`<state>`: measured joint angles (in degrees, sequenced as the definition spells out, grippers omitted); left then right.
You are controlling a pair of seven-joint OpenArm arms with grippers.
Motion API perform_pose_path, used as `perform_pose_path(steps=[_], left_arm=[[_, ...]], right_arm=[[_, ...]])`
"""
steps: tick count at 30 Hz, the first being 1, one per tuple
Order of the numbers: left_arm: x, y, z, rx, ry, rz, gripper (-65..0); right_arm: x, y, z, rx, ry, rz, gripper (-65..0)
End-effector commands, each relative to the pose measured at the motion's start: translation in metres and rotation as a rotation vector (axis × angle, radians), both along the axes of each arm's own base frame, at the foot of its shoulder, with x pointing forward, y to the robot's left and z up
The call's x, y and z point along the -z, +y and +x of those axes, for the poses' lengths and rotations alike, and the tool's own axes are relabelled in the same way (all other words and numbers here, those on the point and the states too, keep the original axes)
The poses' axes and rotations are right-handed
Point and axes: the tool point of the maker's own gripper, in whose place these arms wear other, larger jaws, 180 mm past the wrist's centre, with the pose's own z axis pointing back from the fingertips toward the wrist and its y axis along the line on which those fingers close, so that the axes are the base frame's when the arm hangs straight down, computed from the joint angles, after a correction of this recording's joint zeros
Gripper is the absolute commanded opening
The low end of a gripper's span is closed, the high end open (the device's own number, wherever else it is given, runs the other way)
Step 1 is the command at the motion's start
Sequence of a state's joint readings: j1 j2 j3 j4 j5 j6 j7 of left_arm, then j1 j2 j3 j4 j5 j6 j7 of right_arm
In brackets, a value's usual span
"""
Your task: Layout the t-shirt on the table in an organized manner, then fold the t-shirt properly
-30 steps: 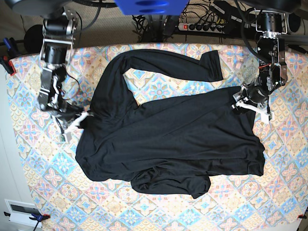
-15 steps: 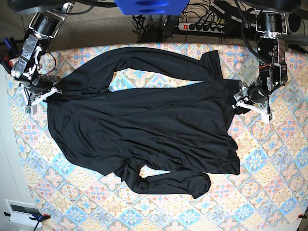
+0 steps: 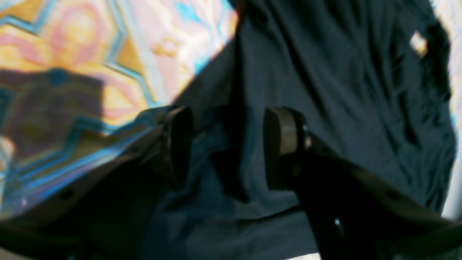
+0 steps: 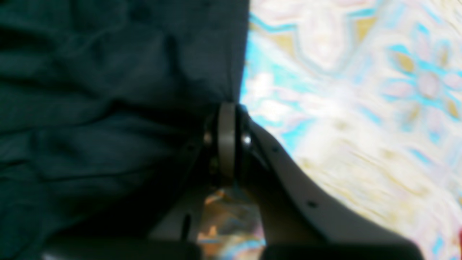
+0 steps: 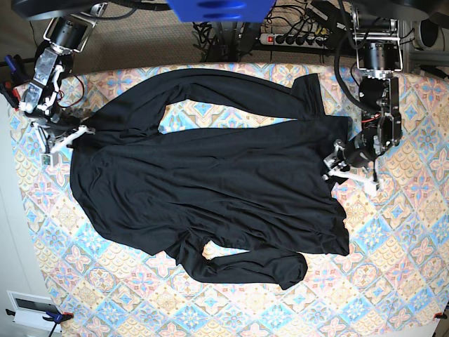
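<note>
I have the t-shirt spread across the worktop, sleeves untidy, no fold yet; my right pincer is clenched on its edge; my left pincer gapes over the opposite edge, grasping nothing.

You see the t-shirt spread across the middle of the table. The right gripper is at its left edge, the left gripper at its right edge.
</note>
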<state>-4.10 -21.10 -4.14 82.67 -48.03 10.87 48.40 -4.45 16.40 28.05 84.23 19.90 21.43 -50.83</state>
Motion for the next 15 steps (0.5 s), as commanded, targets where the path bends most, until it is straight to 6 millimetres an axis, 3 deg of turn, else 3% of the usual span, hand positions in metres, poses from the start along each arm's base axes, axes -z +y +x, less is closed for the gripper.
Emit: perform_pose_path(steps=[1,8,11,15], left_arm=[[-0.01,-0.001,0.012,0.015,-0.034,0.013,-35.4],[0.019,-0.005,0.01,0.045,0.054,0.054,-37.4],[0.019,0.001,0.009,0.041,0.057,0.066,-48.5],[0.021,0.028,0.0,0.028,0.078,0.117,-65.0]], right_arm=[[-0.015,-0.004,0.012,-0.011,-0.052,-0.017,-65.0],[-0.015,-0.004,0.011,-0.013,-0.05,-0.017,-65.0],[-0.015,-0.004,0.012,-0.013,-0.051,-0.019,-65.0],[-0.015,-0.004,0.012,-0.013,-0.051,-0.019,-65.0]])
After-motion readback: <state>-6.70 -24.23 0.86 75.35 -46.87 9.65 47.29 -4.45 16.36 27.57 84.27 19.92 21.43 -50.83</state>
